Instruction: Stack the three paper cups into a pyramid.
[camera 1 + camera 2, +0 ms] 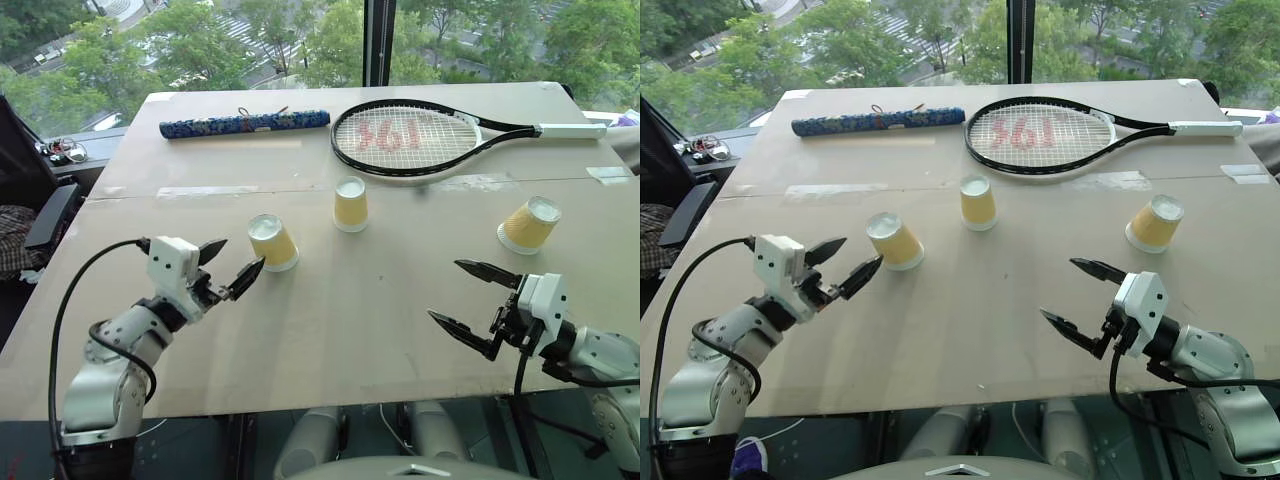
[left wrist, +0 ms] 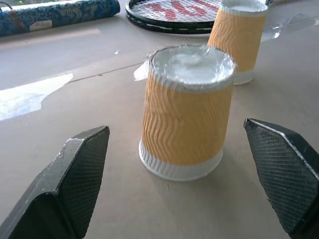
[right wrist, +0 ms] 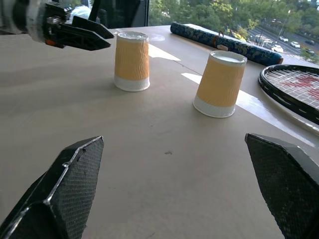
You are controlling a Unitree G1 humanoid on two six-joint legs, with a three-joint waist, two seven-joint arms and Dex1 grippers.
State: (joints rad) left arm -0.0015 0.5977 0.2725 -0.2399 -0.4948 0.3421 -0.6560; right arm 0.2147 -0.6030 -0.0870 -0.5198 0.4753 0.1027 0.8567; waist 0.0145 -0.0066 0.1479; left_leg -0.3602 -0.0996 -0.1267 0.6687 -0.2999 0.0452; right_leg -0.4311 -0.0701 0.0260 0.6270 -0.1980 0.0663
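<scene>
Left end effector (image 1: 232,263): jaws wide, empty, facing left cup (image 1: 273,241).
Right end effector (image 1: 474,304): jaws wide, empty.
Risk: off-centre closing could topple that cup.

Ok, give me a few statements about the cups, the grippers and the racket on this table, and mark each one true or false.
1. All three paper cups stand upside down and apart from each other: left cup, middle cup, right cup. True.
2. The left gripper is shut on a cup. False: its fingers are open and hold nothing; it sits just short of the left cup.
3. The right gripper is open and empty. True.
4. One cup is already stacked on another. False: no cup rests on another.
5. The tennis racket lies beyond the cups. True.
</scene>
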